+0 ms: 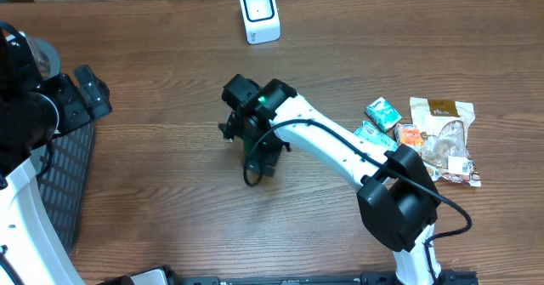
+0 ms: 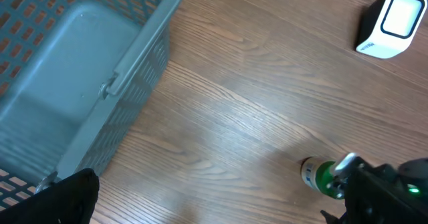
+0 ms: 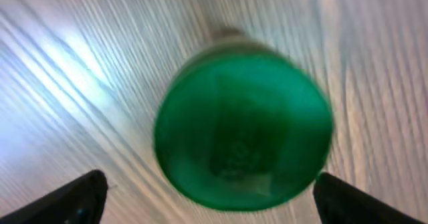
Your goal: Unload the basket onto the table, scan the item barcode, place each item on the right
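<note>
Wooden table (image 1: 170, 225) below: my right gripper (image 3: 207, 187) has its fingers wide apart either side of a green-capped bottle (image 3: 241, 130); my left gripper (image 1: 92, 92), likewise spread, hovers near the plastic basket (image 2: 67, 83).

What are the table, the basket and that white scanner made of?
Table: looks like wood or wood-look laminate, brown grain lines, slight sheen. Basket: grey-blue moulded plastic, by its lattice of holes. Scanner: smooth white plastic, probably, with a glossy front.
</note>
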You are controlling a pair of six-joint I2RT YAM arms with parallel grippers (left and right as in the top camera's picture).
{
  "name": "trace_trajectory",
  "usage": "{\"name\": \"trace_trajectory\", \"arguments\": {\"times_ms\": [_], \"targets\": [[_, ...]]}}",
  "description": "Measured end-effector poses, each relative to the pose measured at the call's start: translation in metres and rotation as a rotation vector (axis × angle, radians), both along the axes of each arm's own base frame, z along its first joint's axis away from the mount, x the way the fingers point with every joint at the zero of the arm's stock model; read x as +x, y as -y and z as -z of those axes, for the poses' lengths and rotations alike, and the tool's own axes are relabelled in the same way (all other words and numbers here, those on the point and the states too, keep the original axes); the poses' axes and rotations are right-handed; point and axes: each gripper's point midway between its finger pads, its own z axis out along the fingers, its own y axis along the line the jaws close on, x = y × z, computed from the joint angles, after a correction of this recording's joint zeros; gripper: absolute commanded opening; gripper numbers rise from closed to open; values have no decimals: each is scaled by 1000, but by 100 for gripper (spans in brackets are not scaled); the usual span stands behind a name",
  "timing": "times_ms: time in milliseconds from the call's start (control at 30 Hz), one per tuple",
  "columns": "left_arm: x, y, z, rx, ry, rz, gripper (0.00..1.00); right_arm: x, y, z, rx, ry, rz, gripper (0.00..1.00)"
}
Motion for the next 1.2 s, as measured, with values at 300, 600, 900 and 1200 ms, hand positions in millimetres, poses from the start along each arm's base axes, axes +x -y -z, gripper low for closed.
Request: {"name": "trace_trajectory", "arguments": {"times_ms": [300,600,900,1200], "targets": [[0,0,0,0,0,0,100,17,-27,-14,150,-14,577,100],[0,0,0,0,0,0,100,28,-31,2,207,-25,957,85],[0,0,0,0,0,0,100,25,-23,7,174,-27,1025,64],[0,0,0,0,0,0,100,24,-22,7,164,-18,912,63]]}}
